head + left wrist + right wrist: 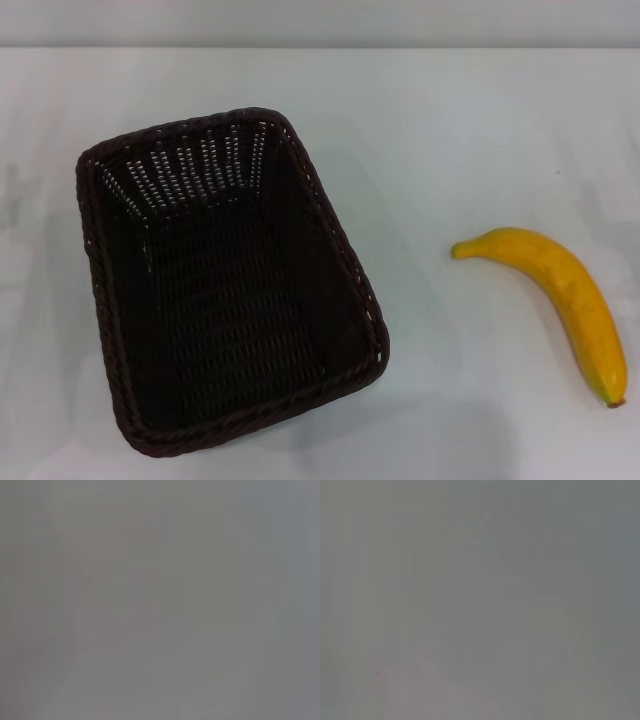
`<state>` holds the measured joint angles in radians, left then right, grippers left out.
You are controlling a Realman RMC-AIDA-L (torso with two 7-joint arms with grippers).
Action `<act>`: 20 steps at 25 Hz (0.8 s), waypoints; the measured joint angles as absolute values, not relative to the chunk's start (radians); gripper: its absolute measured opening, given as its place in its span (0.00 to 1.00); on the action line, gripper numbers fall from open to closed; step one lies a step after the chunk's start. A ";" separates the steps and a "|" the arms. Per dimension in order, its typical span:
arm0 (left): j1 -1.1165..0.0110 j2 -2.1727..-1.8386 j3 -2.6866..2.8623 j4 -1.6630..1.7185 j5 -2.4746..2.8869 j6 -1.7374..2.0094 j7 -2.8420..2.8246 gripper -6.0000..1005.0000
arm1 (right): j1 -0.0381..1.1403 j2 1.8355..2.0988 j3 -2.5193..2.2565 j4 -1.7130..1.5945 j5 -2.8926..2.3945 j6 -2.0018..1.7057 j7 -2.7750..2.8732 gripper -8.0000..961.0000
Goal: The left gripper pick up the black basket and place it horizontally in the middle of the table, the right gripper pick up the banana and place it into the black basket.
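The black basket (350, 270) stands on the white table (450, 130) at the left of the head view, its long side running front to back and slightly turned. It is empty. The banana (565, 295) lies on the table at the right, apart from the basket, its brownish tip toward the front right. Neither the left gripper nor the right gripper shows in the head view. Both wrist views show only a plain grey surface, with no fingers and no objects.
The table's far edge (320, 46) runs across the top of the head view, with a grey wall behind it. A bare stretch of table lies between the basket and the banana.
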<state>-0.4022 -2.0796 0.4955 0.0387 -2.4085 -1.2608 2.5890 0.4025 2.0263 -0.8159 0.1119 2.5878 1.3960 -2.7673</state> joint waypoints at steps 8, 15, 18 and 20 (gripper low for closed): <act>-0.397 -2.078 0.491 0.060 -2.413 -1.240 2.586 0.86 | 0.389 2.028 -0.816 0.115 2.588 1.427 -2.767 0.91; -0.411 -2.078 0.494 0.060 -2.410 -1.224 2.583 0.86 | 0.398 2.028 -0.817 0.119 2.588 1.427 -2.767 0.91; -0.414 -2.074 0.501 0.087 -2.398 -1.186 2.528 0.85 | 0.400 2.028 -0.815 0.119 2.588 1.423 -2.767 0.91; -0.413 -2.071 0.514 0.138 -2.371 -1.137 2.459 0.85 | 0.400 2.028 -0.812 0.119 2.588 1.423 -2.767 0.91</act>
